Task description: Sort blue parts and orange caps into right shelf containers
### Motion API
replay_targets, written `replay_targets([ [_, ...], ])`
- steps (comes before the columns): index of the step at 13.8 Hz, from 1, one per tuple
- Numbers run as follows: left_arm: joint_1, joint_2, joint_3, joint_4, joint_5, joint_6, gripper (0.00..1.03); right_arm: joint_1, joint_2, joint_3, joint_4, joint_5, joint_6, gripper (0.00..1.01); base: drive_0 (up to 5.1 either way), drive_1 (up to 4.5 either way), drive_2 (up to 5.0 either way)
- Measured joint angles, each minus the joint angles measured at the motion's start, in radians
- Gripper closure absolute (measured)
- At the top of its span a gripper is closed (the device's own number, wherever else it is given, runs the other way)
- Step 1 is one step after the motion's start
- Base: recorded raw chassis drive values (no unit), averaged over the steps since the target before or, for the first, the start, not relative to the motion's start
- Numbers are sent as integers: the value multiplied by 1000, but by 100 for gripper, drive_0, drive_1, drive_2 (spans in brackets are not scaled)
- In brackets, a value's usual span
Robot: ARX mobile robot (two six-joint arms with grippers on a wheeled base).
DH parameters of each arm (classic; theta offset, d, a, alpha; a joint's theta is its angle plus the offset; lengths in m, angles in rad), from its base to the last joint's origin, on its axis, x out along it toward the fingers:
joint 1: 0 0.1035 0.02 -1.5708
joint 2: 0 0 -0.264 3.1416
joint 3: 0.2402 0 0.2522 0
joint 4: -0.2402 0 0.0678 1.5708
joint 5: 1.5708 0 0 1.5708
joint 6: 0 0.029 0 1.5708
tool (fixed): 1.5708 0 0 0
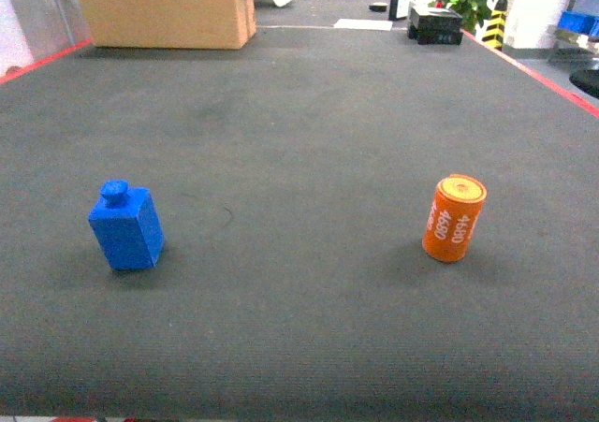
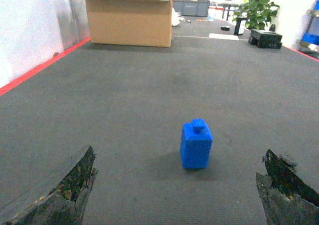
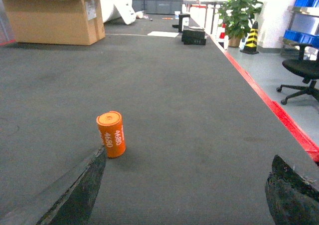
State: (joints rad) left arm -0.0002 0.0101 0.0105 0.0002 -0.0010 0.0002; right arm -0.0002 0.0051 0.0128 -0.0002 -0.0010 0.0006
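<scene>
A blue part [image 1: 126, 227], a small block with a knob on top, stands upright on the left of the dark mat. An orange cap [image 1: 455, 218], a cylinder with white numbers, stands upright on the right. Neither gripper shows in the head view. In the left wrist view my left gripper [image 2: 178, 177] is open, and the blue part [image 2: 196, 147] stands just ahead, between the lines of its fingers. My right gripper [image 3: 189, 155] is open too, with the orange cap [image 3: 111, 134] ahead beside its left finger [image 3: 79, 190]. Blue crates [image 3: 304, 1] sit on a shelf far right.
A brown cardboard box [image 1: 164, 10] stands at the far left of the mat. Red lines [image 3: 279, 115] mark the mat's side edges. Beyond the right edge are an office chair [image 3: 304, 70], a potted plant [image 3: 239, 10] and a striped cone.
</scene>
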Motion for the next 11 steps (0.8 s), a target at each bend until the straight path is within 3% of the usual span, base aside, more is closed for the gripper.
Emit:
replay_targets([
  [11, 0, 0, 0, -4, 0, 0, 5, 0, 0, 0, -4, 1, 0, 3, 0, 0, 0],
])
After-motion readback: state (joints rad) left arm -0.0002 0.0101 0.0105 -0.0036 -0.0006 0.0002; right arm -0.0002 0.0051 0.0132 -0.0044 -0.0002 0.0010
